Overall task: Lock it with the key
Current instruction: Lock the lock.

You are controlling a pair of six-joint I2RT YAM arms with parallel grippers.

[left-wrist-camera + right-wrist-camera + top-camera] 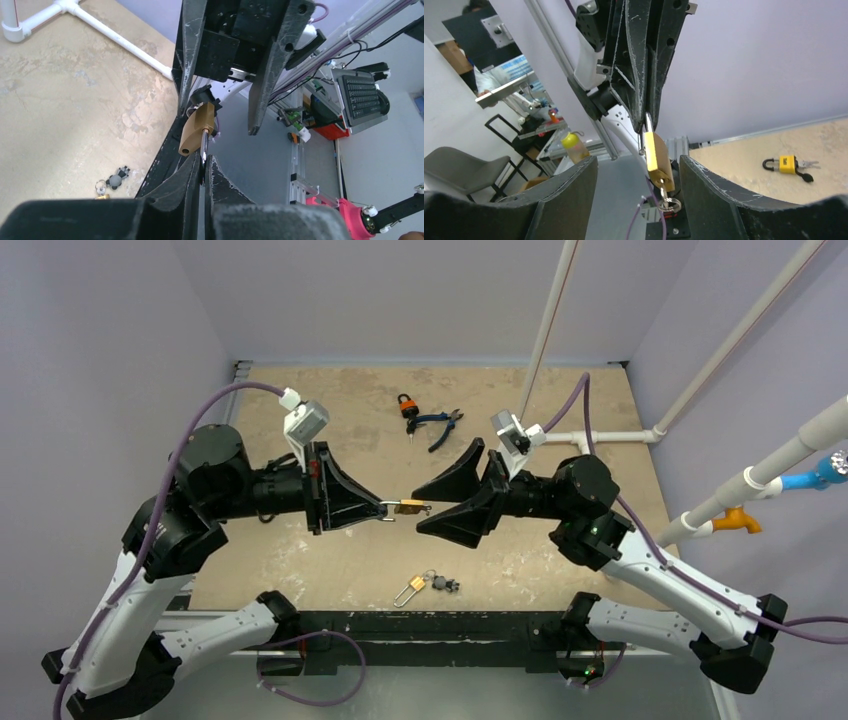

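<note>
A brass padlock [408,507] hangs in the air between my two arms. My left gripper [385,510] is shut on its steel shackle [204,145], with the brass body [195,130] just beyond the fingertips [192,172]. A key [664,192] with a ring [669,204] sticks out of the bottom of the padlock [657,155]. My right gripper [638,162] is open, with one jaw on each side of the padlock and key, touching neither. It also shows in the top view [428,506].
A second brass padlock with keys [415,587] lies on the table near the front edge. An orange padlock with a black shackle [405,405] and blue pliers [440,425] lie at the back. White pipes [610,436] stand at the back right.
</note>
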